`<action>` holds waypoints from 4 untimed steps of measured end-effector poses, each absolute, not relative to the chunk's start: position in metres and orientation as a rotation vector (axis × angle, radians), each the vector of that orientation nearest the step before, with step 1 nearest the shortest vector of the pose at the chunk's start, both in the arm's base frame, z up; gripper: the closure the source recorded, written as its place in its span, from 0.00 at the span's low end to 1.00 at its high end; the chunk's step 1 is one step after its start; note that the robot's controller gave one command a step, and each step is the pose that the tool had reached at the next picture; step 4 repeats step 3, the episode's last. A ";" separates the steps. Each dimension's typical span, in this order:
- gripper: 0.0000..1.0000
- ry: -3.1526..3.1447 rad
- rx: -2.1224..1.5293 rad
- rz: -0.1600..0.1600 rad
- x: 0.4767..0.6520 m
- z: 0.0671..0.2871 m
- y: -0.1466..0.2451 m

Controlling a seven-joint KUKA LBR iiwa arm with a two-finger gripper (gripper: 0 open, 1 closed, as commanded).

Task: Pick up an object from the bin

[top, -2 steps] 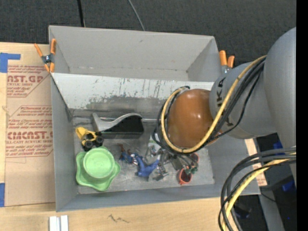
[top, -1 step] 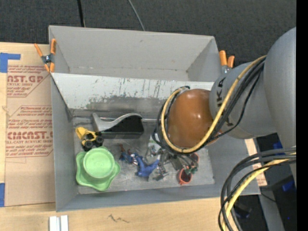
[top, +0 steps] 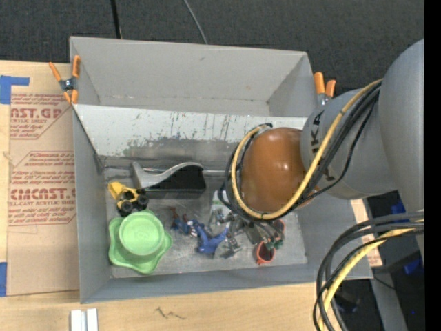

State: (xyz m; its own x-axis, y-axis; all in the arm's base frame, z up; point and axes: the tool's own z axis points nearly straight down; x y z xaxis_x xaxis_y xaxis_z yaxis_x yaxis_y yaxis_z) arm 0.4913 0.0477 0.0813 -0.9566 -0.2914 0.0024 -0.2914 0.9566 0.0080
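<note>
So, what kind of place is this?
Probably a robotics lab bench for grasping trials: a grey metal bin of small loose toys, a cabled robot arm reaching in.

Your arm (top: 403, 136) comes in from the right of the view as a thick grey link and bends down at the wrist, where the rounded orange cover (top: 272, 169) faces the camera. Black and yellow cables (top: 236, 174) loop around the cover's left edge and run back across the grey link, with more loops hanging at the lower right. Your end effector (top: 241, 227) points downward just below the cover, which hides much of it, so you see little beyond its dark lower parts.
</note>
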 end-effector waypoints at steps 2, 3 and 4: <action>1.00 -3.103 0.461 -0.003 0.490 0.113 0.046; 1.00 -3.103 0.461 -0.002 0.489 0.134 0.046; 1.00 -3.103 0.461 -0.002 0.489 0.134 0.046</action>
